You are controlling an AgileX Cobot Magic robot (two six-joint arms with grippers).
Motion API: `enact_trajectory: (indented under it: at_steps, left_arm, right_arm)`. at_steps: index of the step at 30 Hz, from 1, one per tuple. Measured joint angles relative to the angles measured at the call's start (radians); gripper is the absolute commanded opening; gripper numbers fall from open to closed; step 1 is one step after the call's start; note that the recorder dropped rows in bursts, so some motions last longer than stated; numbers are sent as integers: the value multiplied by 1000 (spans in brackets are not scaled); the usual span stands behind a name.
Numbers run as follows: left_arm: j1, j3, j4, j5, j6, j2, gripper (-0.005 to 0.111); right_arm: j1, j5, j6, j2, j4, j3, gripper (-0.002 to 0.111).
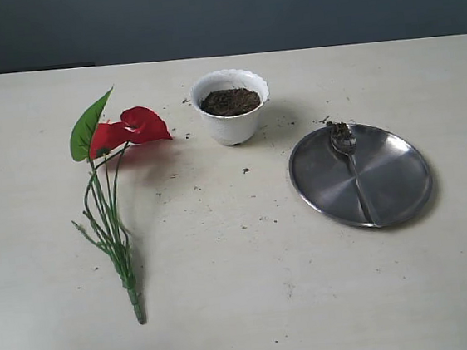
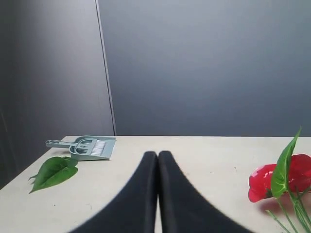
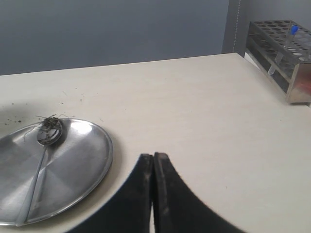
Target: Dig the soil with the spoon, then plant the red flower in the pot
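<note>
The exterior camera looks down from the near side over the pale table [image 1: 249, 324] toward the grey wall [image 1: 282, 3]. Both wrist cameras sit low, facing far; left shares the glossy red flower [image 2: 262, 182], right the round steel plate [image 3: 77, 165].

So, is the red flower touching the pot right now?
Apart. The exterior view shows a strip of bare table between the blooms of the red flower and the wall of the pot.

Flower [image 1: 131, 128] flat, soil [image 1: 230, 102] in pot [image 1: 233, 127] — spoon [image 1: 355, 175] on plate [image 1: 401, 176]
</note>
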Motion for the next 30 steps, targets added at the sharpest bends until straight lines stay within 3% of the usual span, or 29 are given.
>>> enact_trajectory:
  at_steps: [8, 16, 23, 30]
  left_arm:
    - [0, 0, 0, -33, 0, 0, 0]
    - [0, 0, 0, -222, -37, 0, 0]
    - [0, -76, 2, -222, -120, 0, 0]
    - [0, -214, 35, -135, -135, 36, 0]
  right_arm:
    - [0, 0, 0, 0, 2, 0, -1]
    - [0, 0, 0, 0, 2, 0, -1]
    - [0, 0, 0, 0, 2, 0, -1]
    - [0, 0, 0, 0, 2, 0, -1]
